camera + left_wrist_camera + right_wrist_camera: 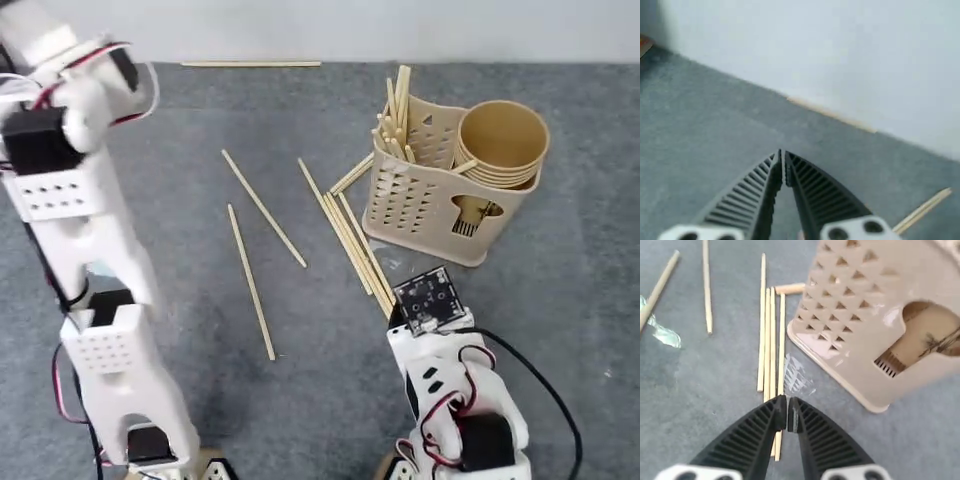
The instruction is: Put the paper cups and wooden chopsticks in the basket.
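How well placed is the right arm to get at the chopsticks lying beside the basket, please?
Probably well: the right gripper hangs shut over the chopsticks, with nothing between them. The basket stands close alongside, so it may crowd the jaws once they open.

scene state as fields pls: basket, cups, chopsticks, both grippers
basket: upright, on the right arm's side of the table
paper cups: stacked in one basket compartment
chopsticks in basket: standing in the other compartment
bundle: loose chopsticks on the table beside the basket
single chopsticks: two, mid-table
far chopstick: along the wall
left gripper: shut, above bare table
right gripper: shut, over the bundle
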Robot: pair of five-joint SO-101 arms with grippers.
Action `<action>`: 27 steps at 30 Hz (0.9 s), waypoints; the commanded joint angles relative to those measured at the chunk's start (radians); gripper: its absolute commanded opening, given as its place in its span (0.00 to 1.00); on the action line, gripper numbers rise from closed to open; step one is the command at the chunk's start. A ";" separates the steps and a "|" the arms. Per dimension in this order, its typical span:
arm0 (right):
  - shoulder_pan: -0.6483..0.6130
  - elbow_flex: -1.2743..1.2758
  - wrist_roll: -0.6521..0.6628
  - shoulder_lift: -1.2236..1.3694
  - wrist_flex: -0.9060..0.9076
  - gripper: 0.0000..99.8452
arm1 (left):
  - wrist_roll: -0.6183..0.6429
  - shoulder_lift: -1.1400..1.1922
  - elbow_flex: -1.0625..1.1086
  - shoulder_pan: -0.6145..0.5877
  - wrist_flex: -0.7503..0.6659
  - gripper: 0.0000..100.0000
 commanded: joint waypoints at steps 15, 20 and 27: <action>-0.183 -0.433 0.044 0.610 -0.019 0.03 | -0.147 -0.160 0.246 -0.100 0.025 0.01; -0.240 -0.624 0.043 0.909 -0.010 0.03 | -0.167 -0.344 0.499 -0.098 0.020 0.01; -0.328 -0.884 0.037 1.282 -0.016 0.03 | -0.196 -0.572 0.805 -0.103 -0.017 0.01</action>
